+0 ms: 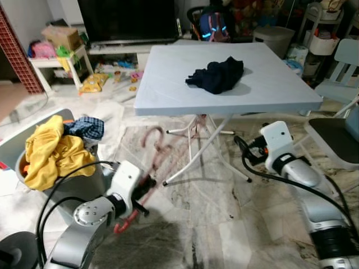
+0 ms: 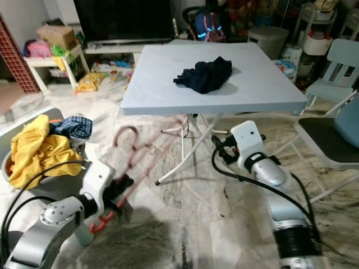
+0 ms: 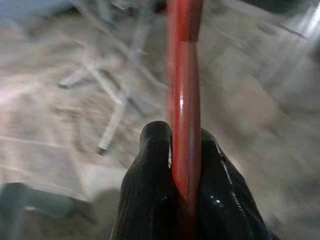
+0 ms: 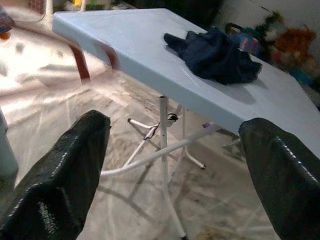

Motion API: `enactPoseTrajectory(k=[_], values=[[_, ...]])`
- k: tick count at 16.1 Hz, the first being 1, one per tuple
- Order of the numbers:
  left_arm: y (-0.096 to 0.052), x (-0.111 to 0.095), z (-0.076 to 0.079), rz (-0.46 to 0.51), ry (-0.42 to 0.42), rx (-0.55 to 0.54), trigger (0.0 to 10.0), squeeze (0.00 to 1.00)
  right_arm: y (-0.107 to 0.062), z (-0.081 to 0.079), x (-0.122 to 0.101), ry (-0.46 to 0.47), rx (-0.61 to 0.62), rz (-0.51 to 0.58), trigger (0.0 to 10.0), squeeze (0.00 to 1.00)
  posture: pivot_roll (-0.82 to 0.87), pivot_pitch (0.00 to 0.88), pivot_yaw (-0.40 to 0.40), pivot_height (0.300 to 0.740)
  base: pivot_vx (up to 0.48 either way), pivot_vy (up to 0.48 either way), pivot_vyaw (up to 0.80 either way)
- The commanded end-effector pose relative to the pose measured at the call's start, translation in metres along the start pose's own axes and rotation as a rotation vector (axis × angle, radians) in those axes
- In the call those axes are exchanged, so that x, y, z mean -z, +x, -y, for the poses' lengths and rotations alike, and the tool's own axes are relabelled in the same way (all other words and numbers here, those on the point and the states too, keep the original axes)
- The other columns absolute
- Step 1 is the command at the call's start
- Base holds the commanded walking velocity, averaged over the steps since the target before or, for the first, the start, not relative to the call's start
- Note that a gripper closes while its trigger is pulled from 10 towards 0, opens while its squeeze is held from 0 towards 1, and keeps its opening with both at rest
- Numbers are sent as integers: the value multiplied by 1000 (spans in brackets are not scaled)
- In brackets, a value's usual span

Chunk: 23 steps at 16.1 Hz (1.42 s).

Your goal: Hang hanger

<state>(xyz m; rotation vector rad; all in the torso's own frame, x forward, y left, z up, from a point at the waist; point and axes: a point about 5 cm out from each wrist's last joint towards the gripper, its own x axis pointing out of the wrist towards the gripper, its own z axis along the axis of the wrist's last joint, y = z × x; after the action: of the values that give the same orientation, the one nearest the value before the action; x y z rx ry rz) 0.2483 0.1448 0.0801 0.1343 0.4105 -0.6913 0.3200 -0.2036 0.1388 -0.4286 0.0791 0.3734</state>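
A red hanger (image 1: 159, 150), blurred by motion, is held low over the floor in front of the table, with its hook up near the table's front edge. My left gripper (image 1: 142, 195) is shut on the hanger's lower bar; in the left wrist view both black fingers (image 3: 152, 150) pinch the red bar (image 3: 184, 95). My right gripper (image 4: 172, 125) is open and holds nothing. It hangs at the right below the light blue folding table (image 1: 275, 89) and points toward it. A dark navy garment (image 1: 216, 74) lies crumpled on the tabletop.
A grey basket (image 1: 84, 188) with yellow and checked clothes (image 1: 50, 150) stands at my left. Chairs (image 1: 335, 137) stand at the right. The table's white legs (image 1: 205, 148) cross under it. Toys, a small white table (image 1: 56, 61) and a TV stand line the back wall.
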Motion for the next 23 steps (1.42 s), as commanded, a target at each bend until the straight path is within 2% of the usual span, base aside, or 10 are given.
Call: enactPoseTrajectory(k=[1,3,4,5,6,10,13,19,23], values=[[-3,2,-1,-44,19,92,10000,0,-3,-3,0,-100,-121,6,10000,0,-138,0,28,740,0,0,0],[-8,4,2,-71,106,250,10000,0,-14,0,2,-214,-283,-2,10000,0,-152,0,25,740,0,0,0],[-8,4,2,-70,117,268,10000,0,-16,0,2,-231,-305,-6,10000,0,-152,0,25,740,0,0,0],[-9,4,3,-84,130,340,10000,0,-24,0,5,-301,-432,-38,10000,0,-157,0,27,740,0,0,0],[-8,4,3,-94,159,358,10000,0,-29,2,7,-336,-485,-56,10000,0,-159,0,30,740,0,0,0],[-1,6,9,-120,238,511,10000,0,-52,17,18,-398,-664,-180,10000,0,-175,0,38,740,0,0,0],[9,6,10,-128,271,578,10000,0,-66,11,16,-411,-822,-236,10000,0,-189,0,51,740,0,0,0],[26,2,9,-120,320,597,10000,0,-67,0,1,-440,-890,-224,10000,0,-210,0,64,740,0,0,0],[45,1,14,-102,335,605,10000,0,-62,-19,2,-481,-961,-249,10000,0,-238,0,69,740,0,0,0]])
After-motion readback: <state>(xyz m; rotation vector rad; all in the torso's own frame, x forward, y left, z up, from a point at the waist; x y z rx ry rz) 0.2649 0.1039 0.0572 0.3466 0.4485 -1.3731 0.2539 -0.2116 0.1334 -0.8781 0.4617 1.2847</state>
